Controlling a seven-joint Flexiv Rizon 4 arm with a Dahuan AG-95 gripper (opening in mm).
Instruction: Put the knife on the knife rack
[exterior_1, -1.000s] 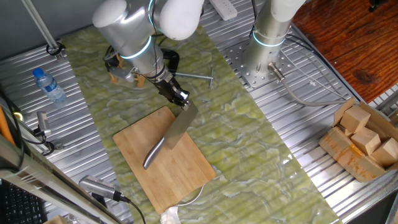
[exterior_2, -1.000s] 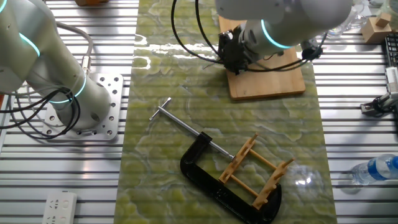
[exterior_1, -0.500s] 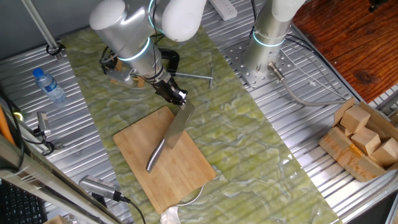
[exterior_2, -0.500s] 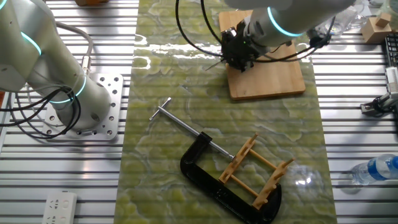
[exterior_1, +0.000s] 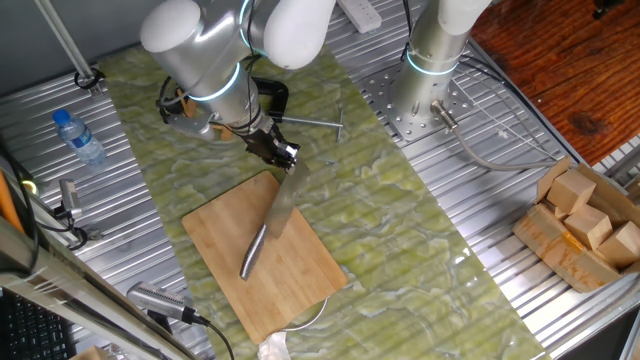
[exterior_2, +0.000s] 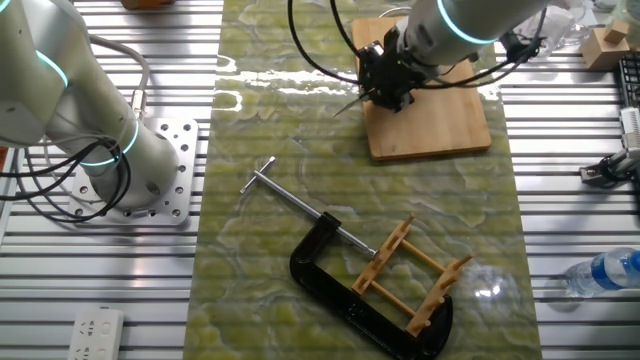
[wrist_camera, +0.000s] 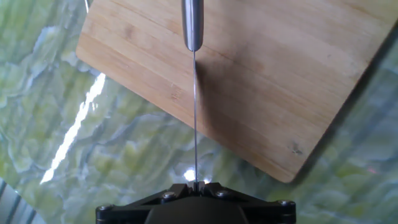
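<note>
I have the two-finger gripper (wrist_camera: 195, 185) pinching the grey steel cleaver (exterior_1: 278, 212) edge-down above the bamboo board (exterior_1: 262, 262); carrying it to the pegged wooden rack (exterior_2: 412, 277) remains.

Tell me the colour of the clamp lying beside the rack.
Black clamp, with a silver screw bar; clearest in the other fixed view.

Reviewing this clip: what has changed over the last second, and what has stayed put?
The gripper, shut on the knife by the blade end, has rotated it: in one fixed view the broad blade has turned nearly edge-on, and the handle has swung slightly toward the middle of the cutting board. The arm has shifted a little as well. The grip is unchanged. The board, the knife rack and the black clamp have not moved.
</note>
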